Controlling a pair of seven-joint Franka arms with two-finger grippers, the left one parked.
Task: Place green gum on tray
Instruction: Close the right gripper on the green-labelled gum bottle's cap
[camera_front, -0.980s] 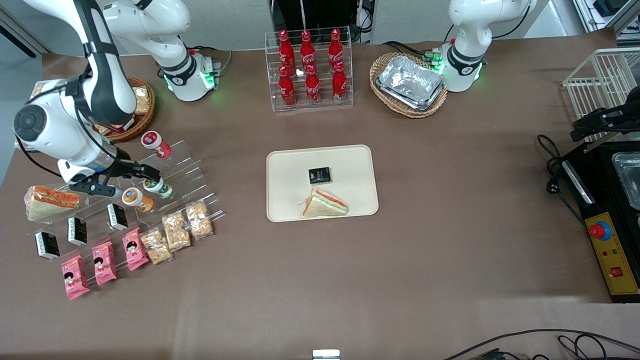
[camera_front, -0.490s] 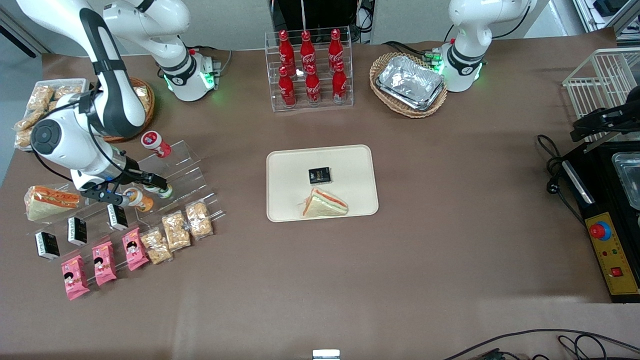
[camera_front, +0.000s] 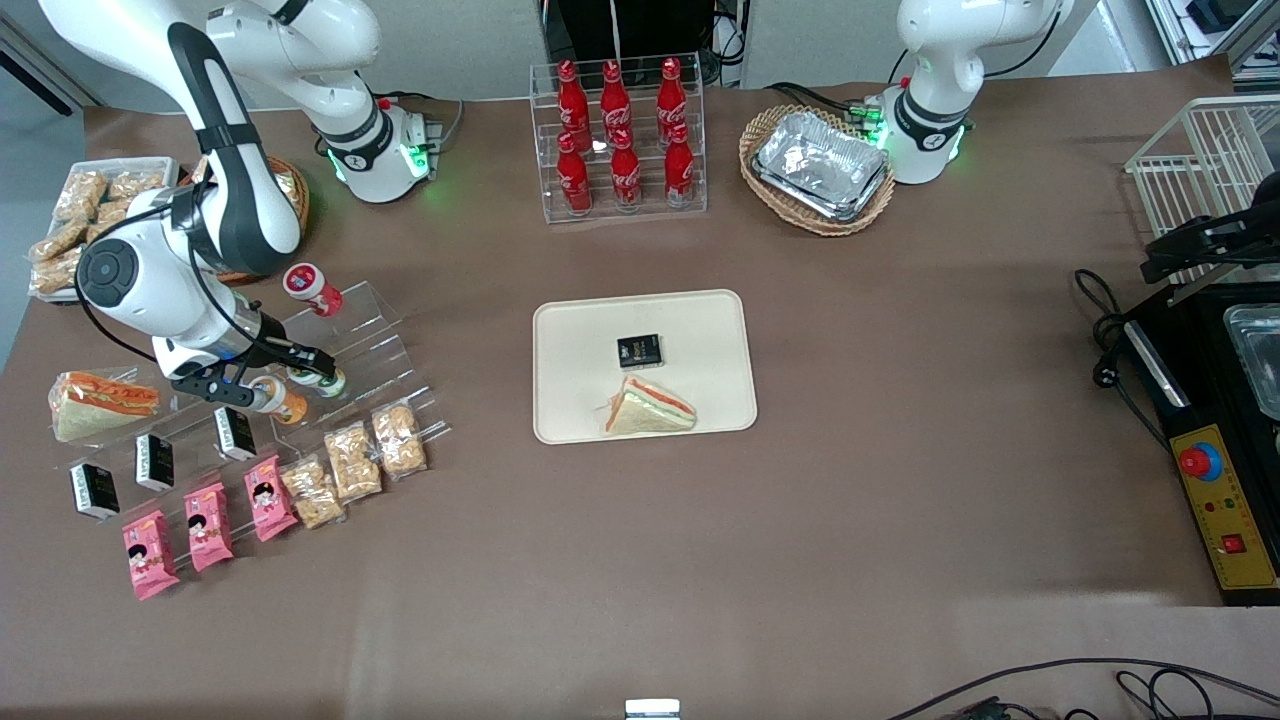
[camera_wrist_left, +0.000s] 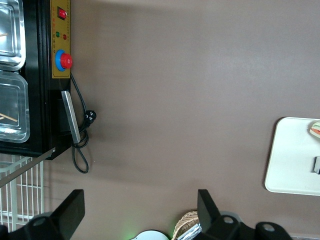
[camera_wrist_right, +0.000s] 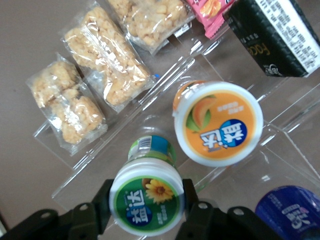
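Note:
The green gum (camera_front: 322, 380) (camera_wrist_right: 145, 202), a small canister with a white lid and a green label, lies on the clear acrylic step rack (camera_front: 370, 345) at the working arm's end of the table. My gripper (camera_front: 300, 372) (camera_wrist_right: 146, 192) straddles its lid, one black finger at each side, and it is closing on the gum. An orange-labelled canister (camera_front: 280, 400) (camera_wrist_right: 220, 122) lies right beside it. The cream tray (camera_front: 580, 330) sits at the table's middle, well away toward the parked arm, and holds a black packet (camera_front: 639, 350) and a sandwich (camera_front: 650, 408).
A blue-lidded canister (camera_wrist_right: 290, 215) sits by the orange one, and a red-lidded canister (camera_front: 310, 287) lies higher on the rack. Snack bags (camera_front: 350, 460), pink packs (camera_front: 205, 525) and black boxes (camera_front: 155, 460) fill the lower steps. A cola bottle rack (camera_front: 620, 135) and a foil-container basket (camera_front: 818, 168) stand farther back.
The gripper has come down onto the green gum; its fingers now flank the lid.

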